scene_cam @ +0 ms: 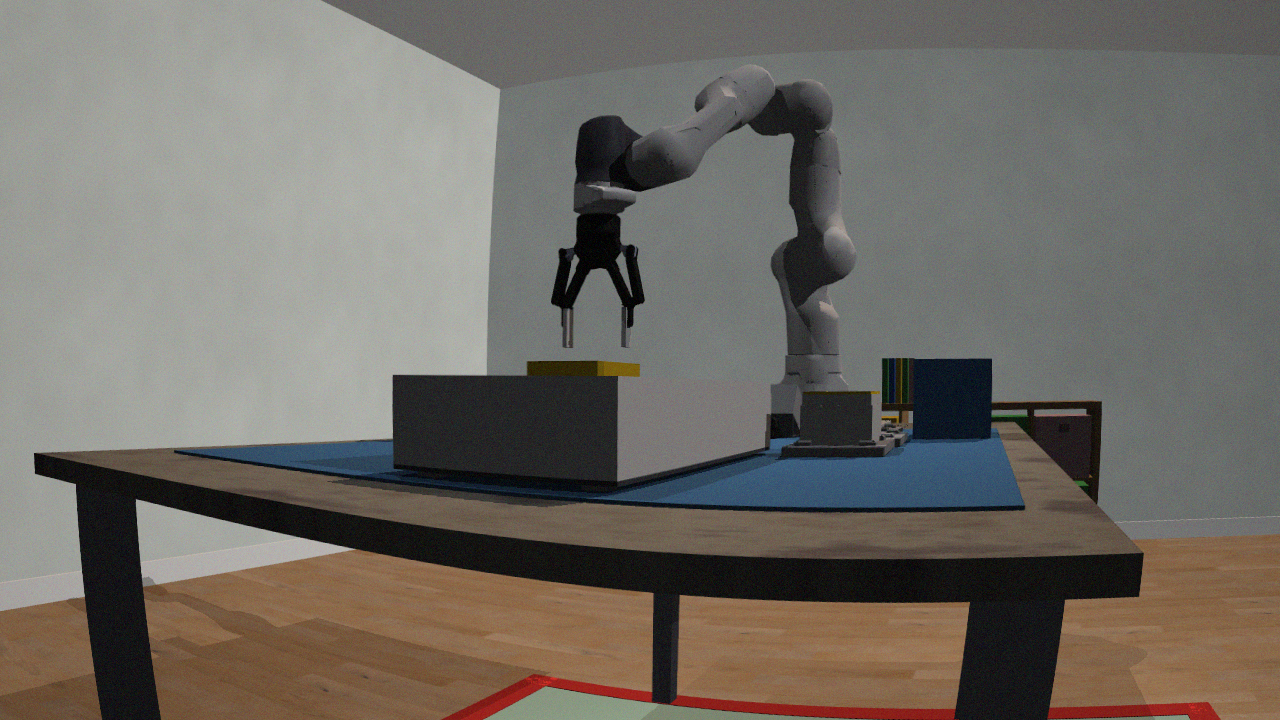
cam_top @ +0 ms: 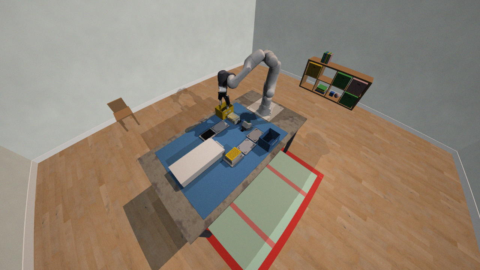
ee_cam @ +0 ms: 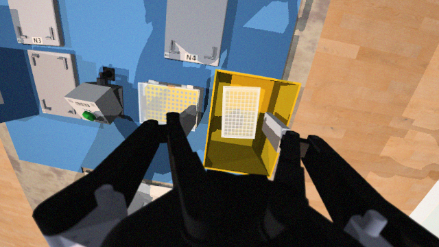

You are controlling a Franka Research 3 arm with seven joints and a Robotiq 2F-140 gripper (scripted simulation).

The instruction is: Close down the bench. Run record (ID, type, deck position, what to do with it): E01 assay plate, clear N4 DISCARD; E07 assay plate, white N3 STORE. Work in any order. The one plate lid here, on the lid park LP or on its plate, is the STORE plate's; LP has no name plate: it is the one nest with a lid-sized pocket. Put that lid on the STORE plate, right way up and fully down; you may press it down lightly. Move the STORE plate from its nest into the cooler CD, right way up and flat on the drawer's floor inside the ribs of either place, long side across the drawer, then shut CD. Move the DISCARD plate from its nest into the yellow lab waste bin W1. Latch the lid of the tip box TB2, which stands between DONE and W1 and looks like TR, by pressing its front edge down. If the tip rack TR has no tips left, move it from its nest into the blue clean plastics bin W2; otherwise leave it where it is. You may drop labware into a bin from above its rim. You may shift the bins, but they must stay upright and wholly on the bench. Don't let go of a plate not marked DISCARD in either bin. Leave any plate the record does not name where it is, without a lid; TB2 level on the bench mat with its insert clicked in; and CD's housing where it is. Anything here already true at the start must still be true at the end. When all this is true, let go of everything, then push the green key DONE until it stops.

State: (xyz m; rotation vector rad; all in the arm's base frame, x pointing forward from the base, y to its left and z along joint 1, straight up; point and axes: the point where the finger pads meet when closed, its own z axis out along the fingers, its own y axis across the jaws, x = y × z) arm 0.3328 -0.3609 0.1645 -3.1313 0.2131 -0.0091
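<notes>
In the wrist view, going left to right: flat grey matte nest N3 (ee_cam: 36,21) lies bare, and below it a boxy grey housing carries the round green key DONE (ee_cam: 88,116); next stands tip box TB2 (ee_cam: 169,101), a rectangle with a pale translucent lid over a yellow grid, just beside the yellow bin W1 (ee_cam: 290,99), with a thin strip of blue mat (ee_cam: 113,38) between them; nest N4 (ee_cam: 195,31) above them is bare too. The clear assay plate (ee_cam: 240,111), a gridded rectangle, lies flat on the floor of W1, apart from all four thin walls. The gripper (ee_cam: 233,125) hangs above the rim, jaws wide and holding nothing; bare wood floor (ee_cam: 370,86) lies beyond the bench edge
</notes>
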